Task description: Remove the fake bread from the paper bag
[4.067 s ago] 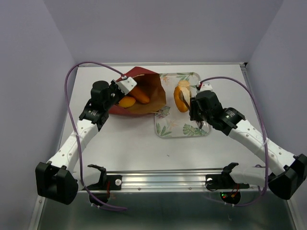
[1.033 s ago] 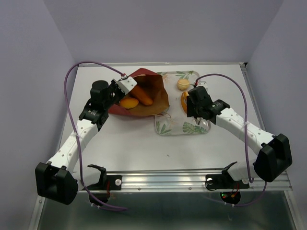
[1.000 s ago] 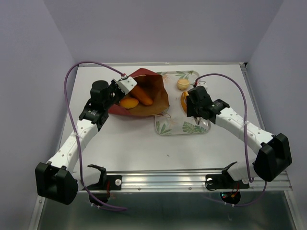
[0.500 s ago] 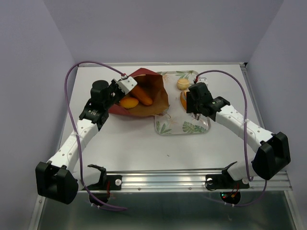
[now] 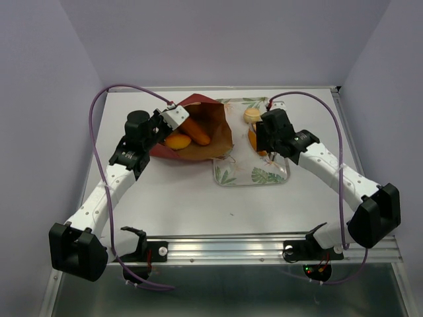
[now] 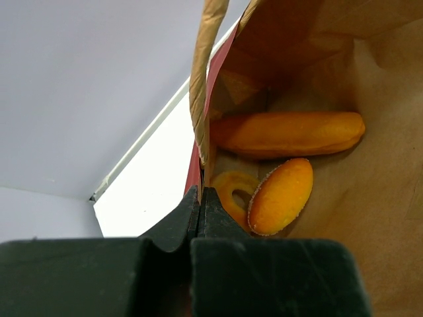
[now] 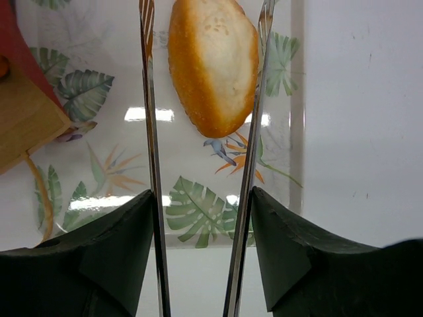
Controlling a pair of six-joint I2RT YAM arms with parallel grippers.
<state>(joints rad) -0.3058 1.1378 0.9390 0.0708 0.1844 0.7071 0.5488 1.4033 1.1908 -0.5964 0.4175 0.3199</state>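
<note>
Three pieces of fake bread (image 5: pixel 196 134) lie inside the paper bag (image 5: pixel 214 121): a long loaf (image 6: pixel 287 134), an oval loaf (image 6: pixel 281 197) and a ring-shaped bagel (image 6: pixel 231 188) tucked against the oval one. The left gripper (image 6: pixel 200 198) has its fingers (image 6: pixel 177 226) pressed together on the bag's rim. Two more pieces sit on the leaf-patterned tray (image 7: pixel 99 165), just beside the bag on the bench (image 5: pixel 172 191): a round bun (image 5: pixel 251 115) and a pale-faced wedge (image 7: pixel 211 66). The right gripper (image 7: pixel 206 13) holds its fingers (image 7: pixel 151 132) apart, one against each arm of a pair of metal tongs.
</note>
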